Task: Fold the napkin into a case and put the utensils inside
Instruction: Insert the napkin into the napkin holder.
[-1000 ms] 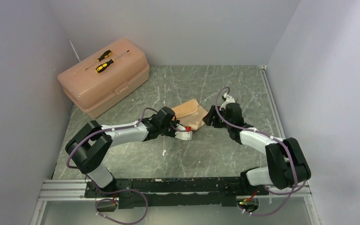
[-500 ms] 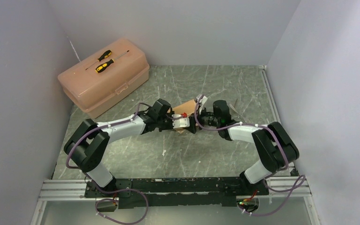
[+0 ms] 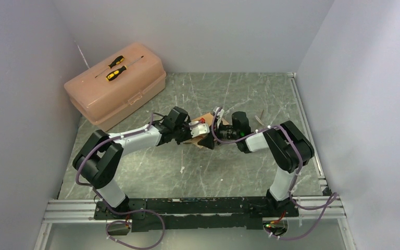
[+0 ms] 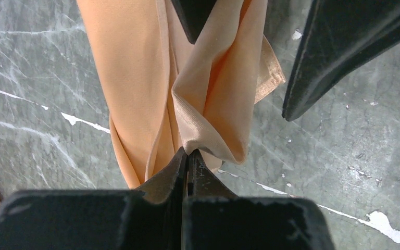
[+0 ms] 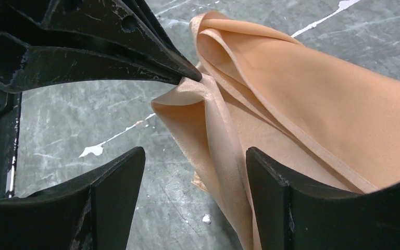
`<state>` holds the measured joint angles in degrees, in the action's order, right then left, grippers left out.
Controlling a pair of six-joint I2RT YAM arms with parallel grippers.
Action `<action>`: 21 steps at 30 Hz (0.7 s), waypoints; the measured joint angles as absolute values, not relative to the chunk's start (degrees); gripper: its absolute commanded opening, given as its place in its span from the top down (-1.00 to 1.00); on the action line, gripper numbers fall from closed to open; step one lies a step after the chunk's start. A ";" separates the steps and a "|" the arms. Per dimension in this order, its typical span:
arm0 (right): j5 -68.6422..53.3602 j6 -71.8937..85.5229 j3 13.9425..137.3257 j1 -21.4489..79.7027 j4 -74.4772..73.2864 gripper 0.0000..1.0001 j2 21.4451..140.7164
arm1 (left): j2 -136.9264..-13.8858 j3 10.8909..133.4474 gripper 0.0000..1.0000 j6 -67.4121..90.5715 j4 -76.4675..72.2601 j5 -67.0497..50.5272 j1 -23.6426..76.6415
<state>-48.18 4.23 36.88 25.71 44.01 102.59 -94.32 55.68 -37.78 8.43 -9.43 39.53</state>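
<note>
The peach-tan napkin point(image 4: 135, 78) lies partly folded on the table with one part held up, between both grippers in the top view point(image 3: 206, 117). My left gripper point(image 4: 188, 152) is shut on a folded corner of it. My right gripper point(image 5: 195, 151) is open and faces the left one. A hanging fold of the napkin point(image 5: 317, 104) lies between its fingers, close to the right finger point(image 5: 271, 182). The left gripper's tip point(image 5: 195, 77) pinches the cloth just ahead. A thin dull piece point(image 3: 261, 115), perhaps a utensil, lies on the table to the right. No folded case shows.
A pink plastic toolbox point(image 3: 115, 86) stands at the back left with two yellow-and-black screwdrivers point(image 3: 115, 67) on its lid. The table point(image 3: 229, 166) is scratched grey-green marble, walled at the left, back and right.
My right arm has swung left until its gripper meets the left one at the napkin. The napkin, already partly folded a second ago, now has one part held up. The left gripper moved slightly back.
</note>
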 measured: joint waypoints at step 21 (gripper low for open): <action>-43.83 5.56 42.39 28.95 43.59 0.76 107.66 | -96.38 61.19 0.25 -29.78 12.29 -9.78 37.69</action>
